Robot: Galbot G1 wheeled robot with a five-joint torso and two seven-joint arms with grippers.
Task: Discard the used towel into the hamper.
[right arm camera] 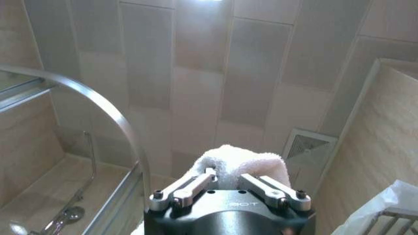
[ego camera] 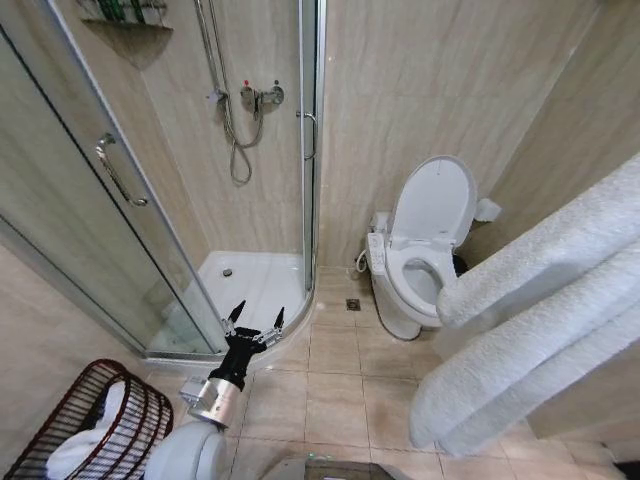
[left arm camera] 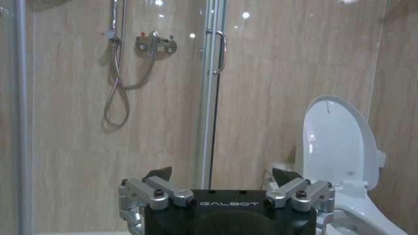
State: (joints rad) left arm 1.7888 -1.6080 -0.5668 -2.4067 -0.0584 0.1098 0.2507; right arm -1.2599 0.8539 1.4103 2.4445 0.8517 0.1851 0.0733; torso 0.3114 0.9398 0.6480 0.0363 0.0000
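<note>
In the right wrist view my right gripper point(right arm camera: 225, 176) is shut on a white towel point(right arm camera: 240, 159) and points up toward the ceiling. Thick white folds of the towel point(ego camera: 540, 320) hang close to the camera on the right of the head view. The hamper point(ego camera: 60, 425), a dark red-brown basket of thin bars, stands on the floor at the lower left with white cloth point(ego camera: 85, 445) inside. My left gripper point(ego camera: 254, 322) is low, in front of the shower's edge. It is open and holds nothing, its fingers spread wide in the left wrist view point(left arm camera: 222, 174).
A glass shower cabin point(ego camera: 120, 200) with a white tray takes up the left and middle. A white toilet point(ego camera: 425, 250) with its lid up stands by the back wall at the right. Beige floor tiles with a small drain point(ego camera: 352, 304) lie between them.
</note>
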